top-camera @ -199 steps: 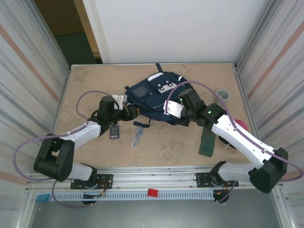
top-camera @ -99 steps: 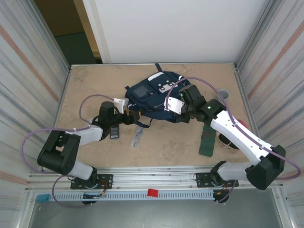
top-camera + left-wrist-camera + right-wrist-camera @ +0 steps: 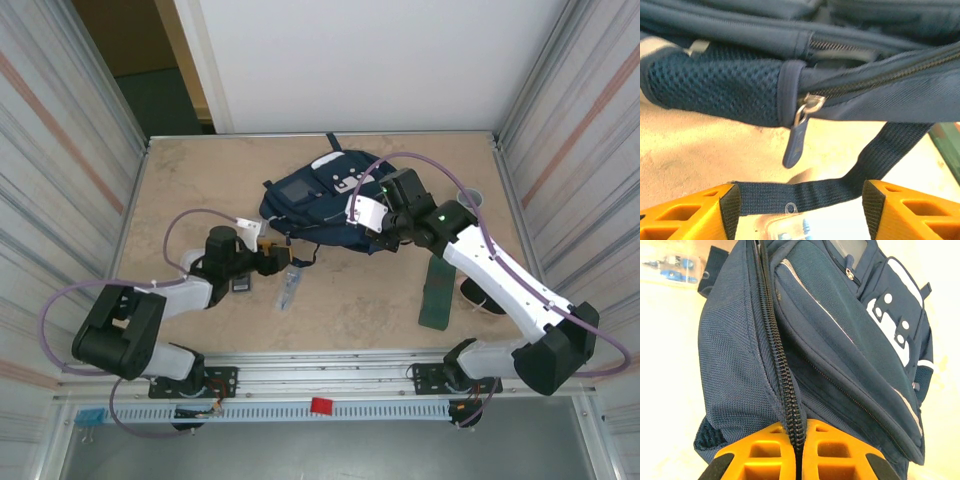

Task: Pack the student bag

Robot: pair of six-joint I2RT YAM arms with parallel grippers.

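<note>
Right gripper, clenched on the zipper seam of the student bag, which lies near the middle of the table's far edge; left gripper, jaws spread, at the bag's near side, dark strap crossing between them, zipper pull just beyond.

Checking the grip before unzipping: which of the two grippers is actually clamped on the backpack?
The right gripper: it is shut on the backpack's zipper. The left gripper stands open, with only a strap lying across its gap.
</note>
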